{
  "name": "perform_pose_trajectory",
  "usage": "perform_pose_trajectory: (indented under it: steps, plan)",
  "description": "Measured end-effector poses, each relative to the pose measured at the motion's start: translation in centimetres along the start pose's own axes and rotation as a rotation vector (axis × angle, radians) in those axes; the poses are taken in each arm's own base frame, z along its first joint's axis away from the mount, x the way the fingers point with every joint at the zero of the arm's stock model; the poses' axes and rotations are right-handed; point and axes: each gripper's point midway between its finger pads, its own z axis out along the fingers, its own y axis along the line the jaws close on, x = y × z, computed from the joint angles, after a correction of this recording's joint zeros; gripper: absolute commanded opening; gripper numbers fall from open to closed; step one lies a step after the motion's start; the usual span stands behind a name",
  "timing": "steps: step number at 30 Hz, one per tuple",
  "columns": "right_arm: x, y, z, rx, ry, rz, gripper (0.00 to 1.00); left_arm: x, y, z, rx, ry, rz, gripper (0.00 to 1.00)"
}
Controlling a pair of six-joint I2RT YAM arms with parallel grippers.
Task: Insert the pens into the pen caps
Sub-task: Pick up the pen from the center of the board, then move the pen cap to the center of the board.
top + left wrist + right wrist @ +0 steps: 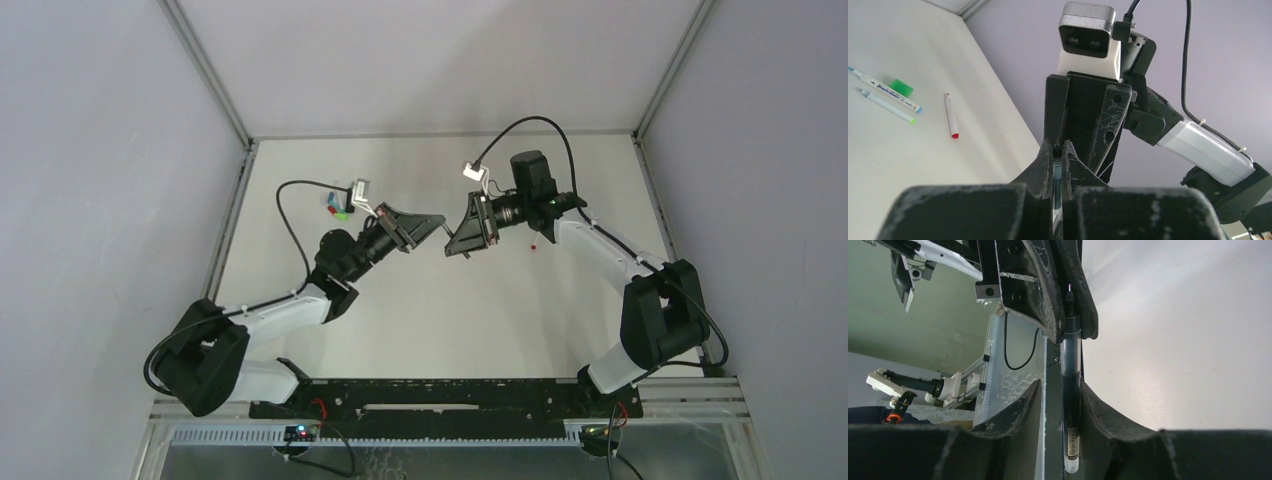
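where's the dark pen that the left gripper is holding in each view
top external: dark pen, a sliver at picture centre, off the left gripper tip
left wrist: pen bottom centre, upright in the camera's own jaws
right wrist: pen centre, vertical
shared landmark: the left gripper clamping it

You cannot tell the caps (338, 208) apart from above, they are too small; the right gripper hides the middle of the pen (1057, 175).

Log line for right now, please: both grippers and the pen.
left gripper: shut on thin clear-barrelled dark pen | right gripper: open around same pen | pen: held off white table
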Motion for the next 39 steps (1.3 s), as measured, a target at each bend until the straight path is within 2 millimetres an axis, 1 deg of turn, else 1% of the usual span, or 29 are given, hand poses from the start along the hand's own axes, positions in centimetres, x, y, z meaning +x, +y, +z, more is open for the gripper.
perform_pose_trajectory:
  steps: [3,9,12,13,14,15,18,21,23,24,25,26,28,30,33,35,37,39]
  plan:
    - [-0.6,0.1,0.1,0.002,-0.015,0.023,0.37,-0.6,-0.1,-0.1,-0.001,-0.037,-0.012,0.00]
    - [-1.5,0.5,0.3,0.002,-0.035,0.048,0.26,-1.6,-0.8,-0.1,0.022,-0.087,-0.036,0.00]
    - [-1.6,0.5,0.5,0.003,-0.037,0.055,0.05,-1.8,-0.9,-0.3,0.032,-0.107,-0.052,0.00]
    - [-1.7,0.7,0.6,-0.001,-0.037,0.057,0.00,-1.9,-0.9,-0.3,0.031,-0.111,-0.059,0.00]
    - [-1.7,0.7,0.6,-0.001,-0.038,0.055,0.00,-1.9,-0.9,-0.4,0.032,-0.114,-0.063,0.01]
    - [-1.8,0.7,0.6,-0.004,-0.039,0.056,0.00,-2.0,-1.0,-0.4,0.036,-0.118,-0.067,0.05]
    - [-1.9,0.8,0.6,-0.007,-0.041,0.047,0.00,-2.1,-1.0,-0.4,0.039,-0.123,-0.069,0.26]
    - [-1.9,0.8,0.5,-0.011,-0.040,0.048,0.00,-2.4,-0.5,-0.8,0.026,-0.132,-0.072,0.40]
    - [-2.0,0.7,0.2,-0.010,-0.045,0.049,0.00,-2.9,0.2,-1.7,-0.002,-0.144,-0.066,0.51]
    - [-2.0,0.6,0.0,-0.009,-0.046,0.049,0.00,-3.5,0.8,-2.6,-0.034,-0.158,-0.055,0.58]
    - [-2.0,0.5,-0.3,-0.004,-0.047,0.043,0.00,-4.4,1.1,-3.4,-0.062,-0.179,-0.031,0.68]
    - [-2.0,0.3,-0.6,0.004,-0.047,0.042,0.00,-5.3,1.6,-4.3,-0.112,-0.197,-0.003,0.73]
    - [-2.2,-0.1,-1.3,0.026,-0.054,0.027,0.00,-7.4,1.6,-6.2,-0.187,-0.251,0.079,0.80]
    - [-2.6,-0.4,-2.0,0.046,-0.062,0.004,0.00,-9.4,1.5,-8.2,-0.296,-0.293,0.174,0.81]
    - [-2.8,-0.9,-3.0,0.071,-0.072,-0.015,0.00,-12.1,2.0,-10.5,-0.450,-0.322,0.285,0.80]
    - [-3.0,-1.4,-3.5,0.085,-0.079,-0.016,0.00,-14.1,3.4,-12.2,-0.565,-0.340,0.335,0.78]
    - [-2.9,-1.9,-4.0,0.099,-0.086,-0.011,0.00,-15.7,5.9,-14.2,-0.701,-0.339,0.358,0.75]
    - [-2.8,-2.4,-4.5,0.110,-0.091,0.001,0.00,-16.6,8.8,-15.6,-0.828,-0.309,0.357,0.70]
